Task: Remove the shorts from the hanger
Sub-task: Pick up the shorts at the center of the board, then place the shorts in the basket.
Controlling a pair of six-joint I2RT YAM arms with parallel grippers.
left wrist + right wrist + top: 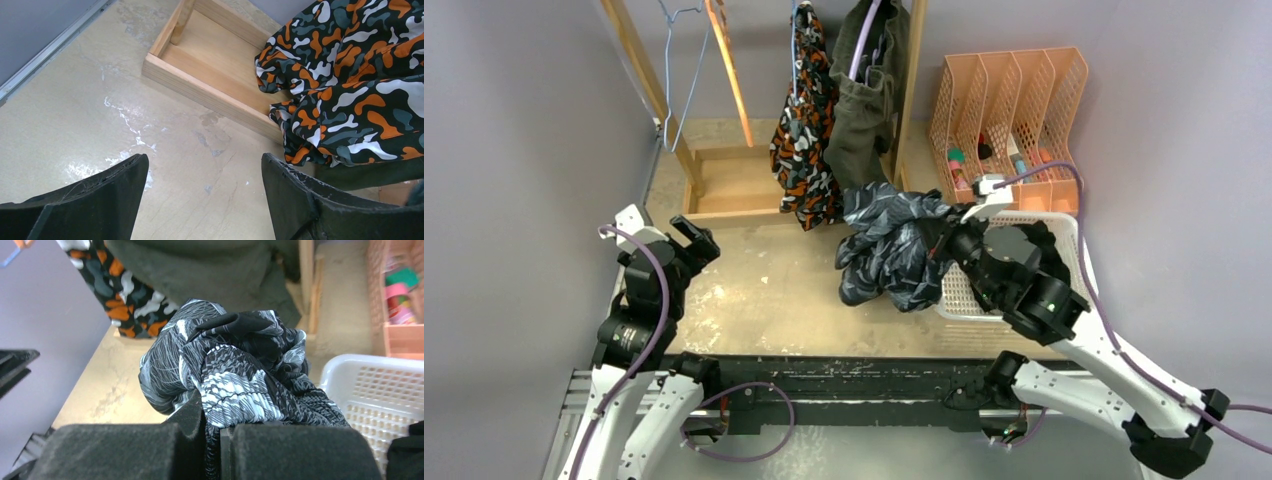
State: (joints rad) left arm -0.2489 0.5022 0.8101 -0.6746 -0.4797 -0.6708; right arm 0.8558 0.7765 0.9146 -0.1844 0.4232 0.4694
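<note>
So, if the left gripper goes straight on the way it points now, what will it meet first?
The left gripper, open, would probably meet the front edge of the wooden rack base first, passing over bare table; depth is unclear. The camo shorts hang right of that line.

The tan, scuffed tabletop spreads beneath and between the fingers of the left gripper, with pale smears just ahead of the left one. Further ahead, slightly right, lies the wooden rack base. Right of the fingers of the right gripper sits a white basket, and beyond it a peach file organiser.
</note>
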